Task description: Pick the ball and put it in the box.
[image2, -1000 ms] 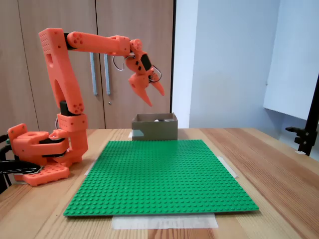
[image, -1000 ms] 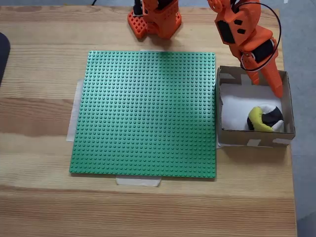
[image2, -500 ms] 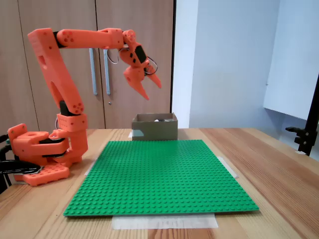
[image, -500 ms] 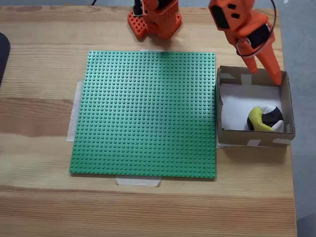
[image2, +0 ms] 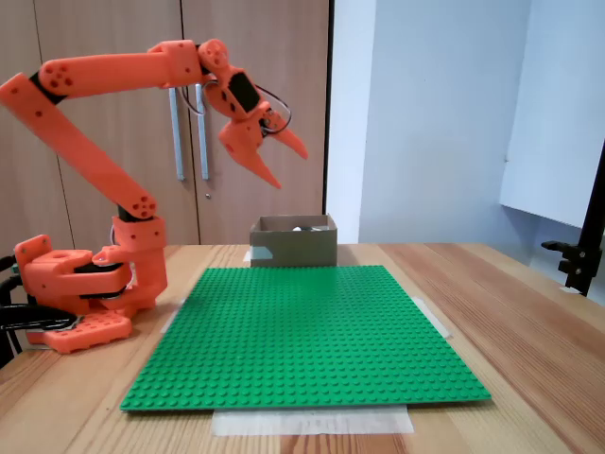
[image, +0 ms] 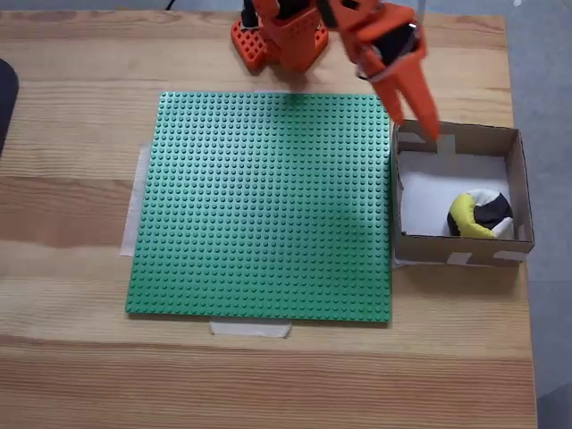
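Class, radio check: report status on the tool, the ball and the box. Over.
Tool open, empty, raised above the table. Ball resting inside the box, near corner in the top-down fixed view. Nothing in the way; green baseplate bare.

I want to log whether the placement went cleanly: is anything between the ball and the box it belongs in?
Nothing visible stands in the way: the ball already lies inside the box, in its lower right corner in a fixed view. The gripper is open, empty and raised well above the green baseplate.
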